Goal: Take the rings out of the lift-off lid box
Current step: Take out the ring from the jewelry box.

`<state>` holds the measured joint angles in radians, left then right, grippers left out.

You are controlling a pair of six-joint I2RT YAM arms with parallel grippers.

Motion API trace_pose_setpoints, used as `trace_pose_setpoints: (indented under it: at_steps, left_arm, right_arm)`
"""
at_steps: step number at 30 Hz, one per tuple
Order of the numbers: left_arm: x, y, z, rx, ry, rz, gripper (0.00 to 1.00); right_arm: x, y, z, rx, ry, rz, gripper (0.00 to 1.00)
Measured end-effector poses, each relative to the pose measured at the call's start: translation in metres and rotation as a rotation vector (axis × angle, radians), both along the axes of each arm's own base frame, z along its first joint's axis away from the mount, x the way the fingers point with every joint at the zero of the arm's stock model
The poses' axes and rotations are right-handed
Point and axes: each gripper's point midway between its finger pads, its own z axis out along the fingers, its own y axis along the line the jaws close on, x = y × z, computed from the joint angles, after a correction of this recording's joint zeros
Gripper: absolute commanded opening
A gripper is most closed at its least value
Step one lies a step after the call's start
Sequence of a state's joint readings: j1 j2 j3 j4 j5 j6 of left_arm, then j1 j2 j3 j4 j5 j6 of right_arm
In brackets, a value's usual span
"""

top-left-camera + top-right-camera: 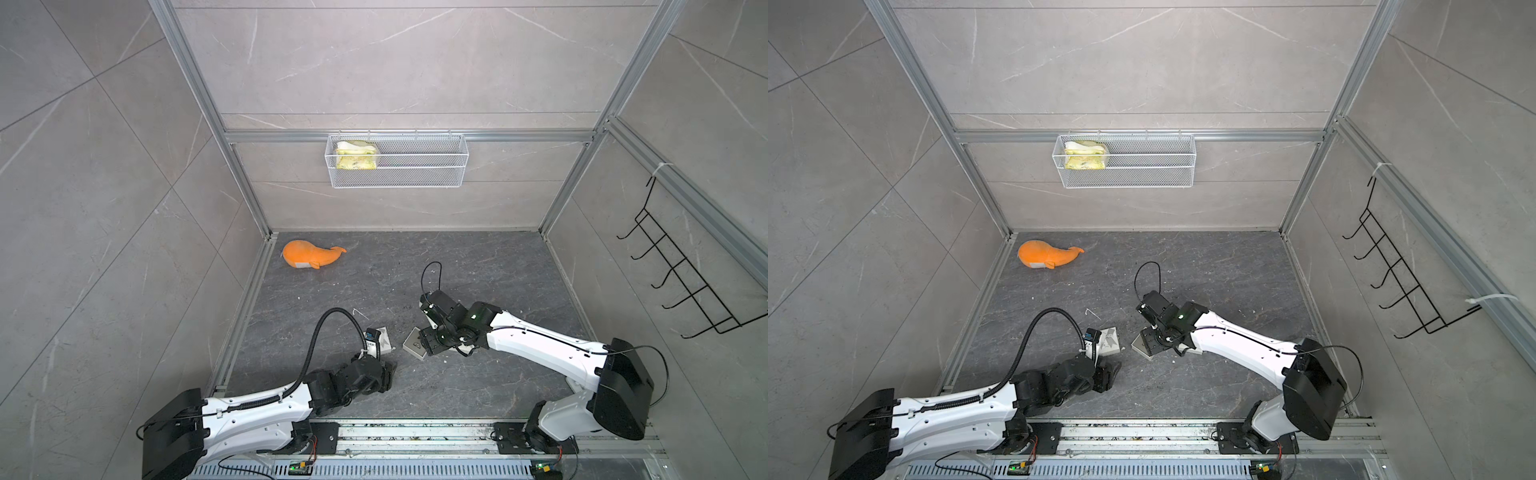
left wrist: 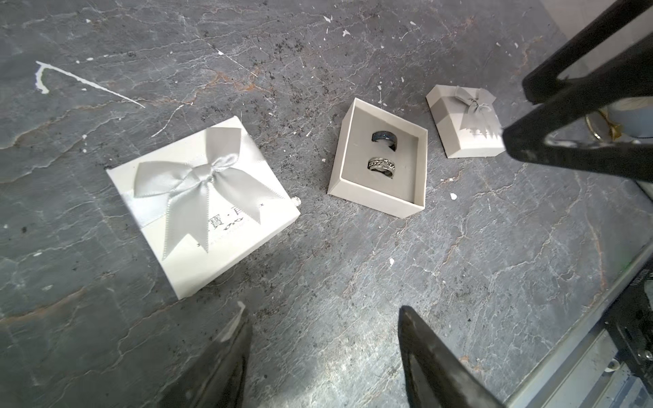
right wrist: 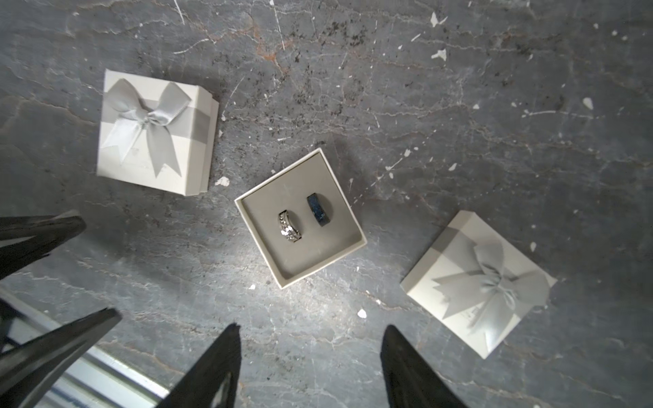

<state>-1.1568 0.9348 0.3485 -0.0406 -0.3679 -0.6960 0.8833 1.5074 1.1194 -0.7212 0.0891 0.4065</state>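
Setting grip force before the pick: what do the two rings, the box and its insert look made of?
Dark ring: probably metal, blue-black coating, dull sheen.
Silver ring: metal, polished; bright glints on a chain-patterned band.
Box: off-white matte card, judging by thin straight walls.
Insert: grey, matte, probably foam or flocked pad; both stand upright in it.

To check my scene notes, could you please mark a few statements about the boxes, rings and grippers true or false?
1. The open box holds two rings. True.
2. Both rings are silver. False: the silver ring sits beside a dark ring.
3. The orange plush toy sits inside the open box. False: it lies on the tabletop, far from it.
4. The left gripper and right gripper both have open, empty jaws. True.
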Motion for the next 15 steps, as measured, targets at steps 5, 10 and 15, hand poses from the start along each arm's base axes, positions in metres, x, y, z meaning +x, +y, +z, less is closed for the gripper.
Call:
trace_pose_setpoints:
  at_steps: [5, 10, 15]
  left_arm:
    - [0.000, 0.000, 0.008, -0.056, -0.014, 0.008, 0.67]
    - [0.000, 0.000, 0.007, -0.069, -0.013, 0.016, 0.67]
    - [0.001, 0.001, 0.007, -0.071, -0.014, 0.026, 0.67]
  right_arm:
    - [0.006, 0.003, -0.019, -0.073, 0.006, 0.032, 0.56]
    - [0.009, 0.009, -0.029, -0.112, 0.006, 0.062, 0.52]
    - [0.014, 0.017, -0.036, -0.120, 0.014, 0.078, 0.51]
